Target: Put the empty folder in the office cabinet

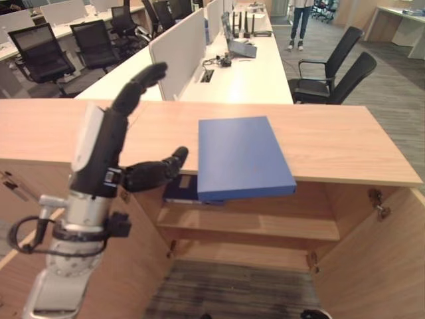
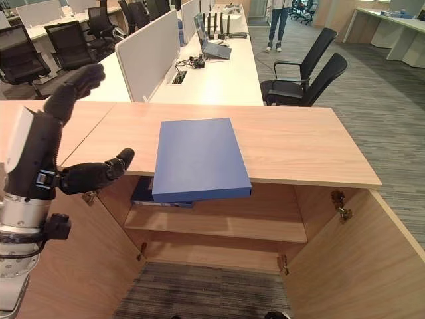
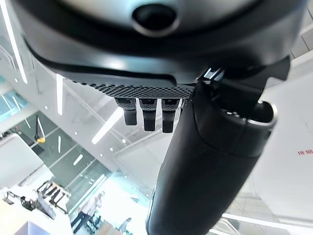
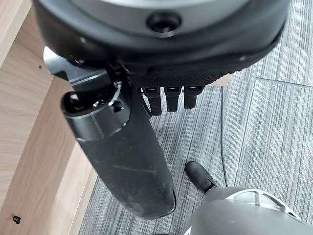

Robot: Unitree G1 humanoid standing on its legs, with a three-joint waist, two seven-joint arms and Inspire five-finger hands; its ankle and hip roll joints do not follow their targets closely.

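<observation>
Our left hand [image 1: 109,149] hangs raised before the cabinet [image 1: 345,143], fingers straight, thumb out, holding nothing, likely readying to reach across. We see the blue folder [image 1: 240,156] flat on the cabinet top, its near end overhanging the open shelf [image 1: 265,226], easy to grip. Our right hand [image 4: 122,147] hangs relaxed, empty, over the floor
</observation>
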